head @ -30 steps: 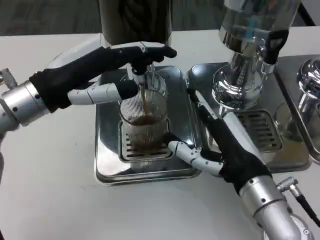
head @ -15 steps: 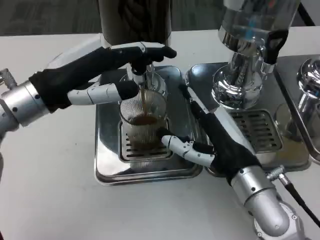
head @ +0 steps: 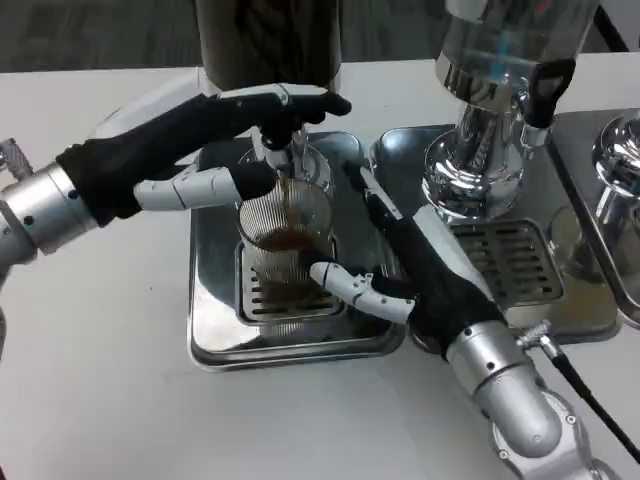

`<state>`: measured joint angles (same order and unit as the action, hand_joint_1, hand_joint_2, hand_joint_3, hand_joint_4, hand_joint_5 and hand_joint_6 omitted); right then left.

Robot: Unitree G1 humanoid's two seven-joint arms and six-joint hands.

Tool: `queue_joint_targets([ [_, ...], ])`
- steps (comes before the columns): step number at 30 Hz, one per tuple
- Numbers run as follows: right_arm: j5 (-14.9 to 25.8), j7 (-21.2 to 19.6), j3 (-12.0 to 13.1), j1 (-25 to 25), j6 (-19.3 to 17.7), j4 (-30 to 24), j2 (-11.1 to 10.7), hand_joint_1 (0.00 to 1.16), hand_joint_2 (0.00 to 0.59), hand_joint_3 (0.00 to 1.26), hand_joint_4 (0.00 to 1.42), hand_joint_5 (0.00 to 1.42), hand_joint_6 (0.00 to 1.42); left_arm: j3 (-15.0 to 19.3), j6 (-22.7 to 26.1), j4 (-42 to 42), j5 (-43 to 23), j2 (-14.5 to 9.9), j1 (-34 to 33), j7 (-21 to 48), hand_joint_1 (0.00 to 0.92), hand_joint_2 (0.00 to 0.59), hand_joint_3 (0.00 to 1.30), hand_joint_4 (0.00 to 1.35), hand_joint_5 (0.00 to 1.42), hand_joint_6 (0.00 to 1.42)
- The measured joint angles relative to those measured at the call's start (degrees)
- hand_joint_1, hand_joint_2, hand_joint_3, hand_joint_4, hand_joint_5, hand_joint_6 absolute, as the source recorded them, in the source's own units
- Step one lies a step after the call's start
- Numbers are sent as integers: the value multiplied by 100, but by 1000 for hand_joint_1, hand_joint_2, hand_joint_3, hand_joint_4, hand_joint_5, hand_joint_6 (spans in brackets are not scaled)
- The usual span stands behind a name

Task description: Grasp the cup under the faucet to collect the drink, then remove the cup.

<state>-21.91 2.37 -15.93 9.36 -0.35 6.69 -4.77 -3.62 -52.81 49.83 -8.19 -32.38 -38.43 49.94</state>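
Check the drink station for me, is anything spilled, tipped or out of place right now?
Nothing stands out. The ribbed glass cup stands upright on the drip tray under the faucet, with dark drink running into it. No spill shows on the tray. The left hand is at the faucet; the right hand is beside the cup.

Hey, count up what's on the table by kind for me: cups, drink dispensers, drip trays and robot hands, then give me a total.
Ribbed glass cup: 1
Drink dispensers: 3, the dark one, the clear one, and one partly seen at the right edge
Metal drip trays: 3, the left, the middle, and one partly seen at the right edge
Robot hands: 2, left hand, right hand
Total: 9
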Motion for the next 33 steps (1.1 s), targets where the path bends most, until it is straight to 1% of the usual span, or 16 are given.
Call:
queue_joint_targets([
  [6,102,0,-22,150,-89,193,27,506,253,0,0,0,31,12,-7,0,-4,-1,29,-30,0,78,232,124,167,198],
  [16,183,11,-55,266,-158,314,41,502,254,0,0,0,40,107,-6,22,-52,-1,149,-140,0,78,231,124,167,201],
  [23,300,31,-60,337,-210,471,53,493,252,0,0,0,45,367,16,172,-102,-9,244,-330,0,79,229,124,167,210],
  [25,326,44,-60,368,-232,500,55,473,242,0,0,0,47,463,50,255,-96,-29,319,-364,0,79,229,124,167,212],
  [30,386,144,-60,443,-286,676,50,451,249,0,0,0,33,657,83,378,-66,-59,480,-443,0,80,229,124,167,216],
  [33,406,198,-63,492,-287,755,50,448,248,0,0,0,27,783,103,417,-51,-126,507,-516,0,83,229,128,167,217],
])
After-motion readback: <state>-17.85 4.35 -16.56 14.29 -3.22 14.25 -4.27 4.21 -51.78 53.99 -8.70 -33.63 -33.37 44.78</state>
